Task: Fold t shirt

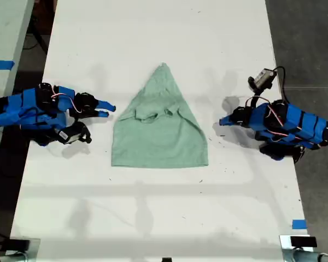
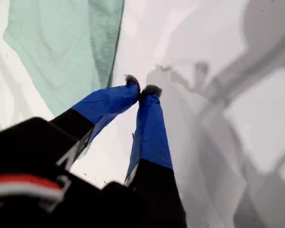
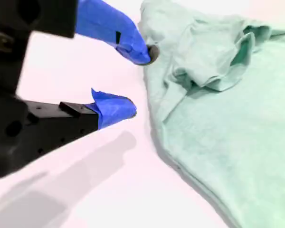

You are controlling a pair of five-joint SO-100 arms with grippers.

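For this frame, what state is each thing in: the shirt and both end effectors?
t shirt: lying on the white table, partly folded into a tapered shape, with bunched cloth near its middle; nothing holds it.
my first end effector: shut, tips together, empty, over bare table beside the shirt.
my second end effector: open, empty, close to the shirt's edge, not gripping it.

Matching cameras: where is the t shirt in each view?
Exterior view: t shirt centred on the white table, between the arms.
First wrist view: t shirt edge beyond my shut first end effector.
Second wrist view: t shirt beside my open second end effector.
Shared landmark: white table.
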